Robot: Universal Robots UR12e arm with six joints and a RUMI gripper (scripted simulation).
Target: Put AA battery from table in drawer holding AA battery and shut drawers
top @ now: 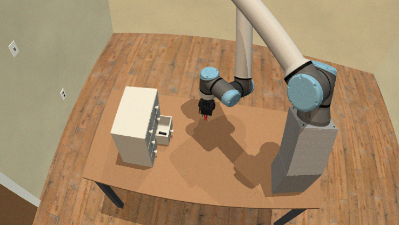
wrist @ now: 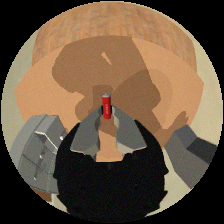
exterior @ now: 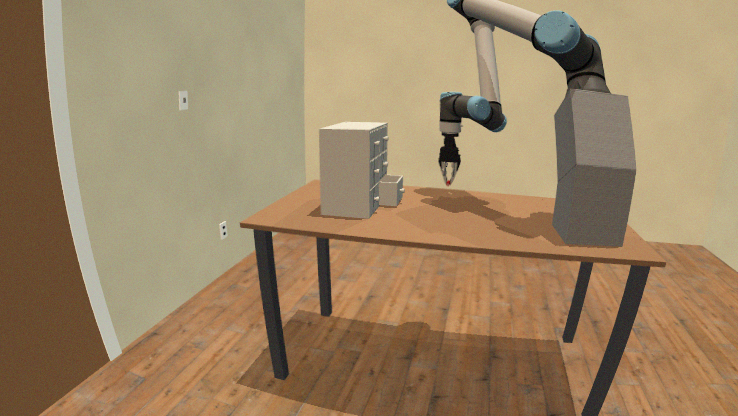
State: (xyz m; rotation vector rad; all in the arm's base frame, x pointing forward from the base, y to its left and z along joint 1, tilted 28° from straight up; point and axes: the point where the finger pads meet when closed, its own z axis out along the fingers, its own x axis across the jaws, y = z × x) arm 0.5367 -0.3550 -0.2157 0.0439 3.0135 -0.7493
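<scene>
My gripper (top: 205,117) (exterior: 448,182) (wrist: 106,106) is shut on the red AA battery (top: 205,117) (exterior: 448,182) (wrist: 106,102) and holds it above the table (top: 195,178) (exterior: 413,232), to the right of the chest. The white chest (top: 135,111) (exterior: 344,170) (wrist: 37,155) stands upright. One bottom drawer (top: 163,139) (exterior: 389,192) is pulled out. A dark battery (top: 162,133) lies inside it in the top view. The other drawers look shut; their insides are hidden.
The grey robot pedestal (top: 304,156) (exterior: 594,170) (wrist: 187,155) stands at the right end of the table. White knobs stick out from the chest's drawer fronts, and the open drawer juts toward the gripper. A wall is behind the chest.
</scene>
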